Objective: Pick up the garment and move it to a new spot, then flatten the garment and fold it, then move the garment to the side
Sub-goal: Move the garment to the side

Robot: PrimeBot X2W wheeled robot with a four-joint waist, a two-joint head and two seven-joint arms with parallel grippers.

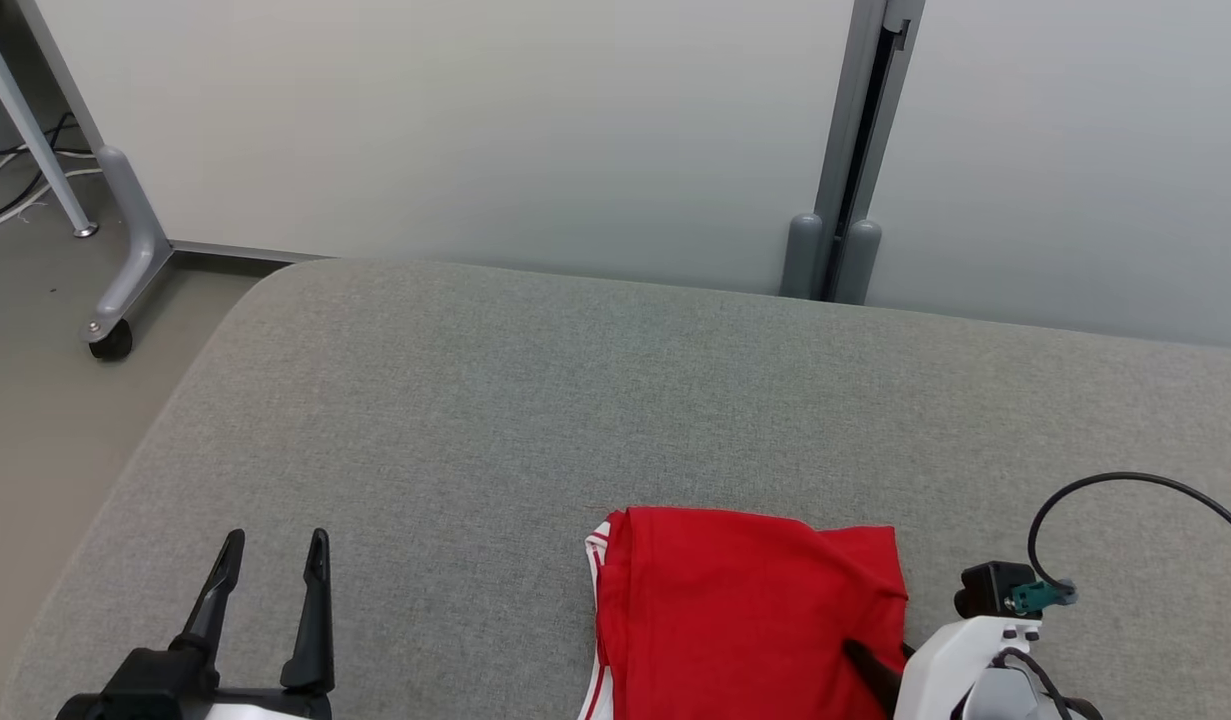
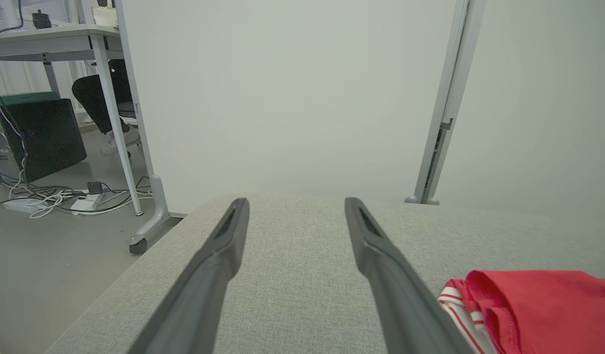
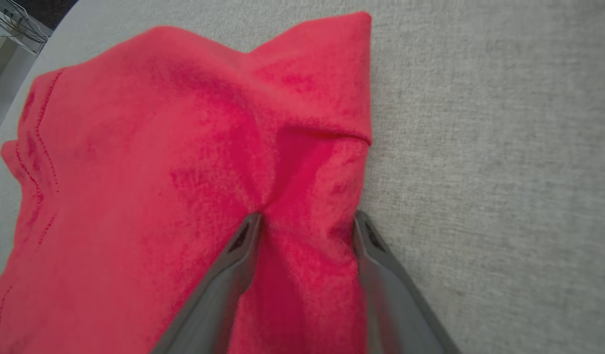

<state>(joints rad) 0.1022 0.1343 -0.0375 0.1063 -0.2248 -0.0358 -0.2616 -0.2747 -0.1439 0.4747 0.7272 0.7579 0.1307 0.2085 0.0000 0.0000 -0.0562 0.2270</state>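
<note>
The garment (image 1: 745, 610) is a folded red piece with white striped trim, lying at the near edge of the grey padded table (image 1: 575, 400). In the left wrist view the garment (image 2: 543, 305) sits to the lower right. My right gripper (image 3: 307, 216) is open, its two fingers pressed down astride the garment's (image 3: 159, 147) right border, with a ridge of red cloth between them. One dark finger (image 1: 868, 668) shows on the cloth in the head view. My left gripper (image 1: 275, 540) is open with nothing in it, raised over the table's near left, well apart from the garment.
The table's left edge drops to the floor, where a partition foot on a castor (image 1: 125, 270) stands. Pale partition panels with a grey post (image 1: 835, 250) close off the back. A person's legs (image 2: 105, 98) and floor cables (image 2: 51, 196) show under a desk.
</note>
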